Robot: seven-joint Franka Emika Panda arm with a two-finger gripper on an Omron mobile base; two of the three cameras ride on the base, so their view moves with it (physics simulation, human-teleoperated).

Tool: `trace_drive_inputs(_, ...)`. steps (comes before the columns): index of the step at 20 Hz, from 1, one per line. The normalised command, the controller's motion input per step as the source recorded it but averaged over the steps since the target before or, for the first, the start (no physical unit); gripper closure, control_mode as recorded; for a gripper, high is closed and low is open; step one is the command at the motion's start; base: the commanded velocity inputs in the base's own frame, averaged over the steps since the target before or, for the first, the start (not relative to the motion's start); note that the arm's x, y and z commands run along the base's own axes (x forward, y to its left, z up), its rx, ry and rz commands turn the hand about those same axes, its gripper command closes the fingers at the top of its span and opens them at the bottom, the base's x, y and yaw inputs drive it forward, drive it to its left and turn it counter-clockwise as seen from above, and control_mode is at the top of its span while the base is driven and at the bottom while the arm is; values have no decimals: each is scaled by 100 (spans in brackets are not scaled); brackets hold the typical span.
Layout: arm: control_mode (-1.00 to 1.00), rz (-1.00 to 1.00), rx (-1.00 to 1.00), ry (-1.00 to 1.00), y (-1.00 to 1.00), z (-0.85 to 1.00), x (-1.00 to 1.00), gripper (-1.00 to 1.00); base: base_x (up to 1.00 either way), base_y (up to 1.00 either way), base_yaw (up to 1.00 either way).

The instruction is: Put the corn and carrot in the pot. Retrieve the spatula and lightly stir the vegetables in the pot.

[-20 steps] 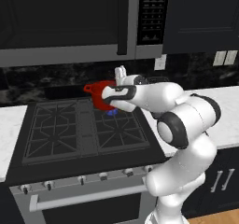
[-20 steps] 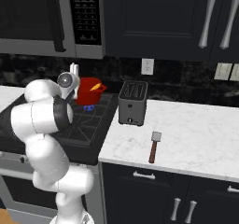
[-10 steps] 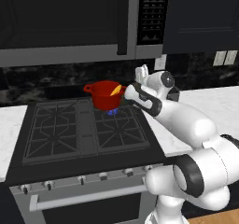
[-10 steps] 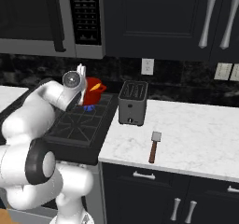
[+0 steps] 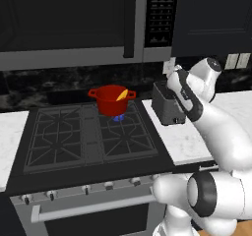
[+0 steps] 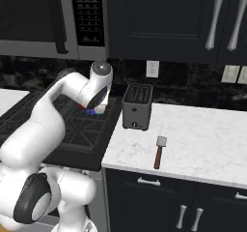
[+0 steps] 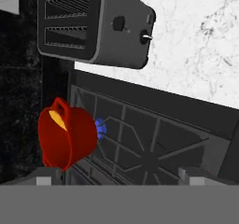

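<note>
The red pot point(image 5: 110, 100) stands on the back right burner of the stove point(image 5: 88, 136), with a yellow-orange vegetable piece point(image 5: 121, 95) leaning at its rim. In the hand view the pot point(image 7: 67, 136) lies at the lower left with the vegetable piece point(image 7: 58, 119) inside it. My gripper point(image 7: 119, 177) is open and holds nothing; it hangs above the stove's right edge near the toaster, well to the right of the pot. The spatula point(image 6: 158, 152) lies flat on the white counter right of the toaster, its blade pointing toward the wall.
A dark toaster point(image 5: 167, 102) stands on the marble counter point(image 6: 202, 139) just right of the stove. A blue flame point(image 5: 117, 118) burns under the pot. A microwave point(image 5: 74, 23) and dark cabinets hang overhead.
The arm has swung right, from beside the pot to above the stove's right edge. The pot has stayed on its burner and the spatula has not moved.
</note>
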Motion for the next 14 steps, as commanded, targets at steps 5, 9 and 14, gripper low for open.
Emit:
trace_drive_inputs(5, -100, -8, 2, 7, -73, -11, -68, -100, 0, 0, 0)
trace_drive_inputs(9, -100, -71, 9, 11, -36, -20, -24, -100, 0, 0, 0)
trace_drive_inputs(14, -100, -93, 8, 5, -7, -34, -5, -100, 0, 0, 0)
